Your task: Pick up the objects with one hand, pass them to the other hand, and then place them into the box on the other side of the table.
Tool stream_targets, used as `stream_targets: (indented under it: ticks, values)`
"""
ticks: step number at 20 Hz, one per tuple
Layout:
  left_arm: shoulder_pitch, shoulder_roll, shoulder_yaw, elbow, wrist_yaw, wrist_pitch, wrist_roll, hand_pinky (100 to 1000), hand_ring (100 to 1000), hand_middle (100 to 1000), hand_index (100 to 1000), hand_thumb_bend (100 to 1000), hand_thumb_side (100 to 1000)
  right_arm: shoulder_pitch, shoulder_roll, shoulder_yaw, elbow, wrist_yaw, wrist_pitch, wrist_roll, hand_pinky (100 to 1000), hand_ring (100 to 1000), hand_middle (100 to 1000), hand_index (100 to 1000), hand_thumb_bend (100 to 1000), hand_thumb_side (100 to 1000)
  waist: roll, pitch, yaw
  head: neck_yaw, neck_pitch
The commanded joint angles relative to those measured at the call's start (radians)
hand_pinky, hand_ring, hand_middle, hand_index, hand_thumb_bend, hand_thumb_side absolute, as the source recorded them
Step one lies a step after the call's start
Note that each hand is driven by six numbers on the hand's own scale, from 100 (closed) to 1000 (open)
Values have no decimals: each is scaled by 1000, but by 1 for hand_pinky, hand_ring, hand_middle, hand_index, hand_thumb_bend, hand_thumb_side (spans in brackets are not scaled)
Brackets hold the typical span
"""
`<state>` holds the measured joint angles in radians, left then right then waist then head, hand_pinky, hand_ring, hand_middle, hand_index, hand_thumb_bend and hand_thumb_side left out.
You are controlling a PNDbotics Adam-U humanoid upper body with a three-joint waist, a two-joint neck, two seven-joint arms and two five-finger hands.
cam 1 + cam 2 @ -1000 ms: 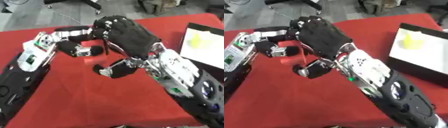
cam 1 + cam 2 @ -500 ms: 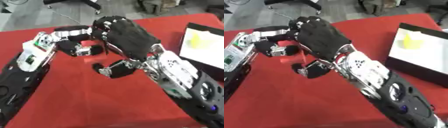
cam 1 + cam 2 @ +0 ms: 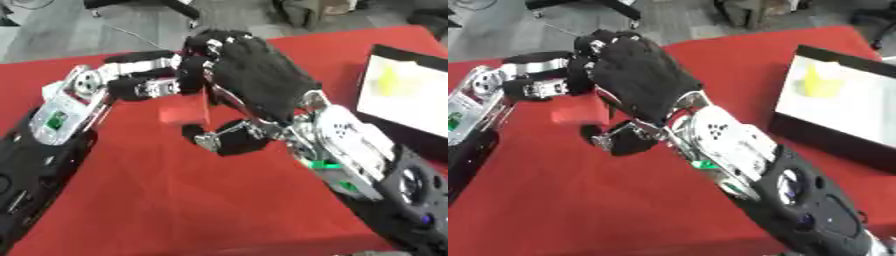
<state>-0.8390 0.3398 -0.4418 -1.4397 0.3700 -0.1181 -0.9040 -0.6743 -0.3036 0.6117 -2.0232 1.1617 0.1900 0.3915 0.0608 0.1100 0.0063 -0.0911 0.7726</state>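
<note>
Left eye view: red block point(image 3: 184, 111) now visible between hands.

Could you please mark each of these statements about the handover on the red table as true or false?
1. A red block sits between the left hand and the right hand. True.
2. The box stands on the robot's left side. False: it is on the right.
3. The box is empty. False: a yellow object lies in it.
4. The tablecloth is red. True.
5. The right hand rests idle in a lower corner. False: it is raised mid-table at the block.
</note>
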Motion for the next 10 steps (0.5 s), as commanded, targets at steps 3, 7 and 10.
stream_targets:
  ticks: [3,7,10]
  values:
    - [-23,23,5,-91,76,-1,-3,804,552,496,660,100,938,28,-32,-16,30,9,51,-13,632,797,709,292,326,263,-1,-9,0,-10,-3]
    - [-19,28,7,-103,101,7,-3,807,557,503,668,126,945,50,-27,-18,72,10,81,-59,584,788,688,285,347,249,-1,-8,0,-14,-3]
    - [-14,34,8,-117,125,7,-3,819,567,515,682,115,931,66,-23,-20,115,4,101,-107,573,782,676,281,360,241,0,-8,-1,-17,-3]
